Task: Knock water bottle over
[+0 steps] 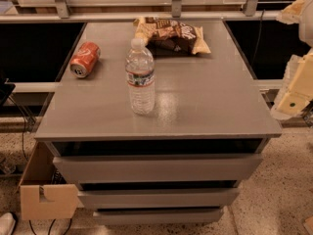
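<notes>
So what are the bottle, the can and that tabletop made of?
The water bottle is clear ribbed plastic, see-through, with a white cap. The can is likely thin metal, with orange print and a shiny silvery end. The tabletop is smooth grey and semi-gloss with soft glare; painted metal or laminate, I cannot tell which. The gripper hangs beyond its right edge, apart from all three.
</notes>
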`<state>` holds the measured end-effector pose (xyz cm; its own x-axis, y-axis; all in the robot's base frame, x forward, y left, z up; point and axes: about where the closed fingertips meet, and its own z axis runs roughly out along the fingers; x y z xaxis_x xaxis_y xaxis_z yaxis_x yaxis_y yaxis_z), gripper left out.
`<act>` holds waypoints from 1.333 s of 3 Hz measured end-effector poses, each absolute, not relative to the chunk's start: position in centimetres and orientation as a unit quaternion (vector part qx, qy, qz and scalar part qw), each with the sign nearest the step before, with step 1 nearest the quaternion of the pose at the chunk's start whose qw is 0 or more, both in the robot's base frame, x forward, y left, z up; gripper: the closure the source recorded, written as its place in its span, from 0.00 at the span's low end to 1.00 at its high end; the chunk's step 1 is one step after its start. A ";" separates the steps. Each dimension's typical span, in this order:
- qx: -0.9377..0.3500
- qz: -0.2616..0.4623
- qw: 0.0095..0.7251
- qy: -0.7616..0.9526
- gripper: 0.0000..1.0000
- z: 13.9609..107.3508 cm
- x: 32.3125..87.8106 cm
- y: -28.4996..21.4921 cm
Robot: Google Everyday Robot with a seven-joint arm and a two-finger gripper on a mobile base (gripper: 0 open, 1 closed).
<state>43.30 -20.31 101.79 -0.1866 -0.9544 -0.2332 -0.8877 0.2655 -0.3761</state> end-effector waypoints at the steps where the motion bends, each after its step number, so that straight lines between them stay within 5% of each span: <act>1: -0.601 -0.078 0.213 0.766 0.00 101.8 43.3 -20.3; 4: -0.533 0.106 0.313 0.779 0.00 98.1 45.8 -12.6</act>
